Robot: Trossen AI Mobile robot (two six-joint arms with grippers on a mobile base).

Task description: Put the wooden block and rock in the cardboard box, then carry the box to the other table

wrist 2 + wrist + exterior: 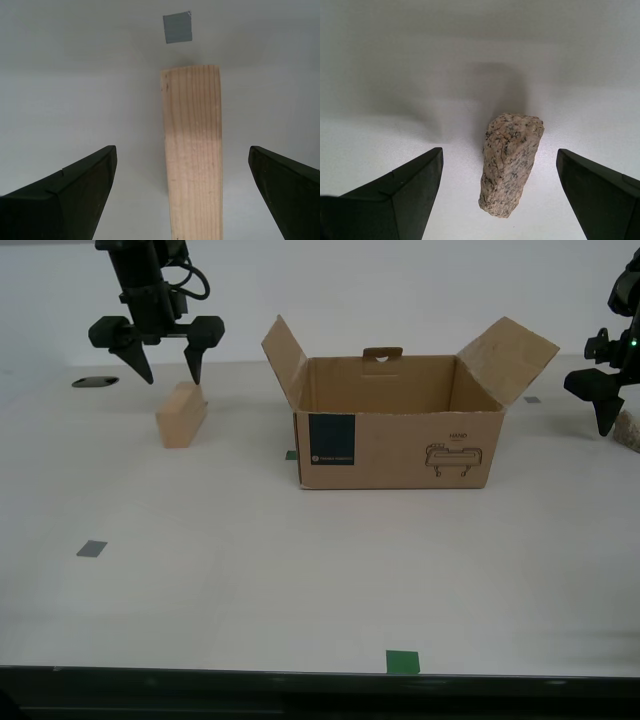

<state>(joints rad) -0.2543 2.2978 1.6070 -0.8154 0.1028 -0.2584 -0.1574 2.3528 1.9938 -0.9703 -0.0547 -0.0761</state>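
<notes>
— While the block (192, 150) lies on the tabletop (300, 570) beside the open box (400, 435), is it gripped?

— No. My second end effector (182, 195) hangs spread above it; my first end effector (500, 192), also released, straddles the rock (510, 162). Closing off-centre could twist either loose.

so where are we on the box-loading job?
Nothing loaded yet: the brown cardboard box stands open and looks empty. In hand: my second hand hangs open above the tan wooden block; my first hand is open around the speckled grey-beige rock. Left: both grasps, loading, carrying.
</notes>
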